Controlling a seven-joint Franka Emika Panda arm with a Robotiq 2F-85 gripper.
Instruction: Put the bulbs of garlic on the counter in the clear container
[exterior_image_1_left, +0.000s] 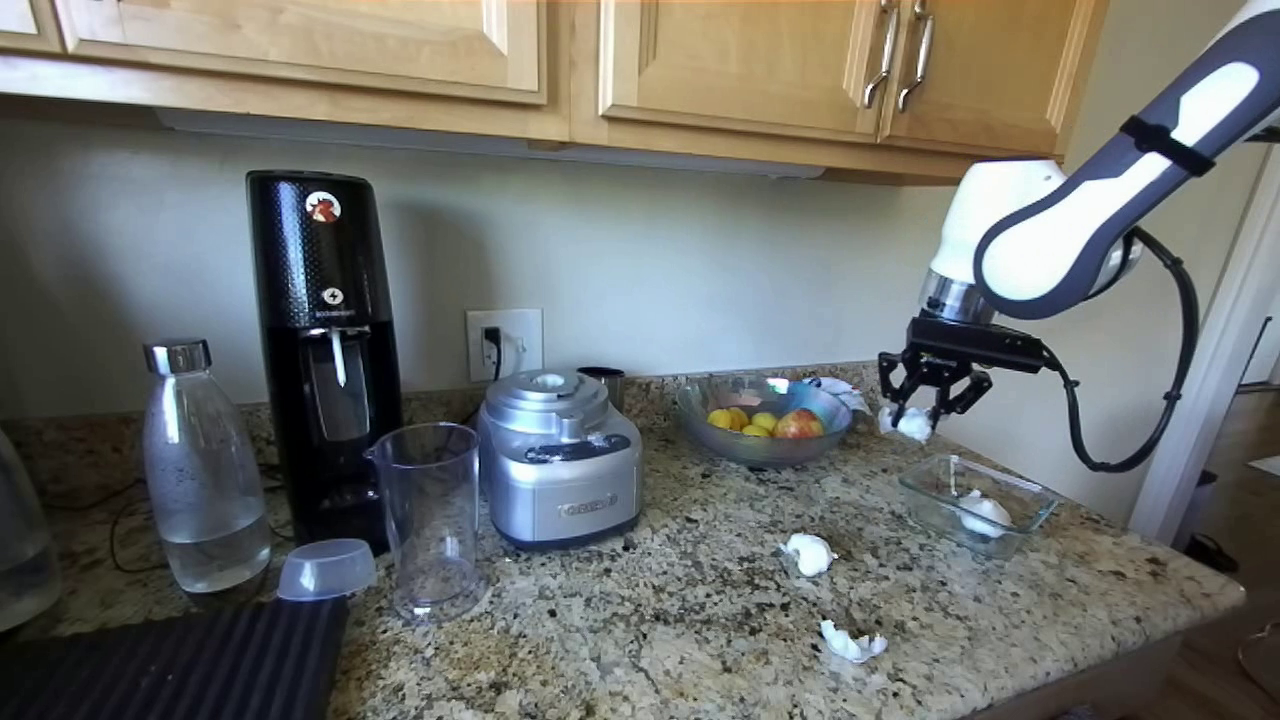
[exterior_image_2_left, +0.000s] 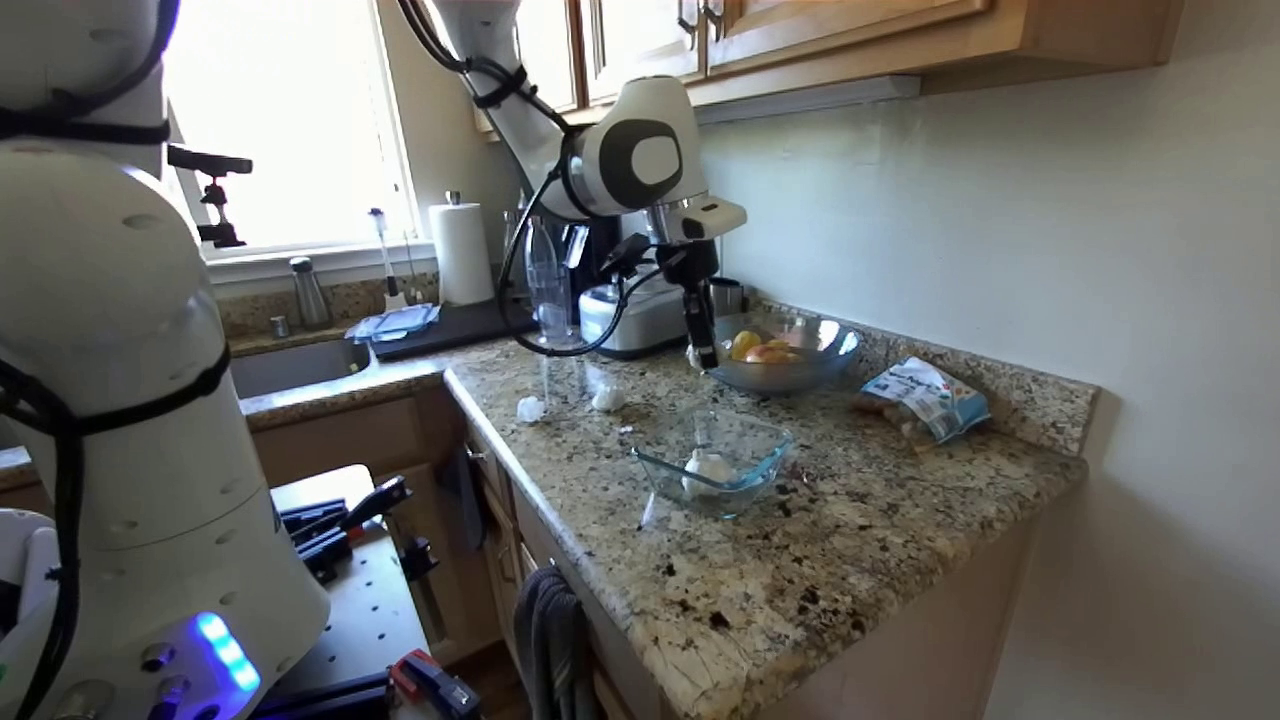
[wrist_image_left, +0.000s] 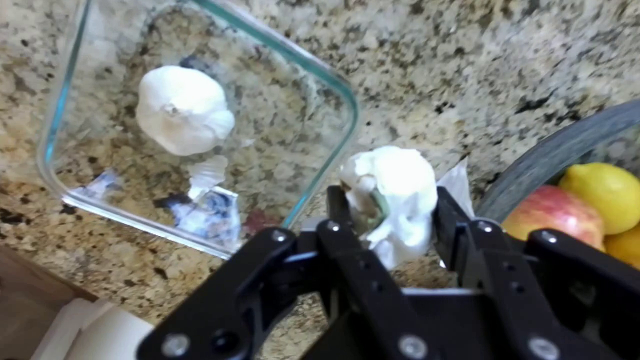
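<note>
Just outside the rim of the dish (wrist_image_left: 280, 140), on the side toward the bowl (exterior_image_2_left: 780, 378), the gripper (wrist_image_left: 391, 204) pinches a garlic bulb (wrist_image_left: 405, 185), its jaws closed in on the white skin from both sides. That bulb is off the counter (exterior_image_1_left: 690, 620) and apart from the dish; the arm (exterior_image_1_left: 1110, 215) reaches down to it from above. Inside the dish a second bulb (wrist_image_left: 182, 110) rests on the floor, in the half away from the bowl, with a papery flake (wrist_image_left: 207, 175) near it. In an exterior view a third bulb (exterior_image_1_left: 810, 553) lies on the counter to the left of the dish, clear of it, and a white piece (exterior_image_1_left: 852, 643) lies to the lower left of the dish; whether that is a whole bulb or part of one I cannot tell. The bowl, near the dish, holds fruit (wrist_image_left: 555, 215), a lemon (wrist_image_left: 605, 197) among it. Well to the left of the dish, in the same view, stand the processor (exterior_image_1_left: 560, 490), the cup (exterior_image_1_left: 430, 540), the soda maker (exterior_image_1_left: 320, 350) and the bottle (exterior_image_1_left: 200, 480). In an exterior view a bag (exterior_image_2_left: 930, 400) lies to the right of the dish, closer to the wall, a towel (exterior_image_2_left: 555, 640) hangs lower than the dish, to its left, and a paper roll (exterior_image_2_left: 463, 255) stands beyond the dish, also to its left
</note>
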